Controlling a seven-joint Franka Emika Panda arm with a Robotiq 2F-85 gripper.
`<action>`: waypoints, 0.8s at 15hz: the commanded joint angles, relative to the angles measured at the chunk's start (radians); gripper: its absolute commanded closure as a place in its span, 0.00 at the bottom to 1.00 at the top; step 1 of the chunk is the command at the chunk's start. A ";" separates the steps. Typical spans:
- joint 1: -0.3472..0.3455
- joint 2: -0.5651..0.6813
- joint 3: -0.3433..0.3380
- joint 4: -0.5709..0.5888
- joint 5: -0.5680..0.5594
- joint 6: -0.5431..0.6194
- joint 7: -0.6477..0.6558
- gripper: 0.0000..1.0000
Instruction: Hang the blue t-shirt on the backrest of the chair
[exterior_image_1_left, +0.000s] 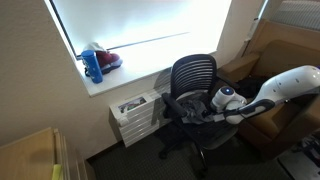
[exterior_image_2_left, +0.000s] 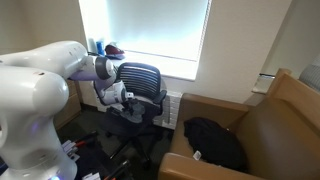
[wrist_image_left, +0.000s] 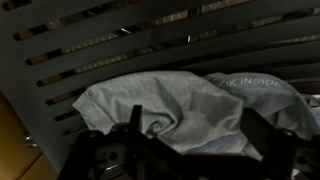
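The t-shirt (wrist_image_left: 185, 105) looks pale grey-blue and lies crumpled on the seat of the black mesh office chair (exterior_image_1_left: 192, 78), which also shows in the other exterior view (exterior_image_2_left: 140, 80). In the wrist view the chair's slatted backrest (wrist_image_left: 150, 40) fills the top of the frame behind the shirt. My gripper (wrist_image_left: 198, 135) is open, with one dark finger on each side of the bunched cloth, low over it. In both exterior views the gripper (exterior_image_1_left: 203, 113) (exterior_image_2_left: 124, 100) is down at the seat in front of the backrest; the shirt is hard to make out there.
A brown couch (exterior_image_2_left: 270, 125) with dark clothing (exterior_image_2_left: 215, 142) on it stands beside the chair. A windowsill holds a blue bottle (exterior_image_1_left: 93, 66) and a red item (exterior_image_1_left: 109, 60). A white radiator (exterior_image_1_left: 136, 114) stands under the window next to the chair.
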 joint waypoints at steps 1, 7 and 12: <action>0.039 0.000 0.001 -0.006 0.028 -0.009 -0.063 0.00; 0.113 -0.003 -0.059 -0.001 0.050 0.001 -0.026 0.00; 0.141 -0.002 -0.160 -0.041 0.053 0.172 0.050 0.00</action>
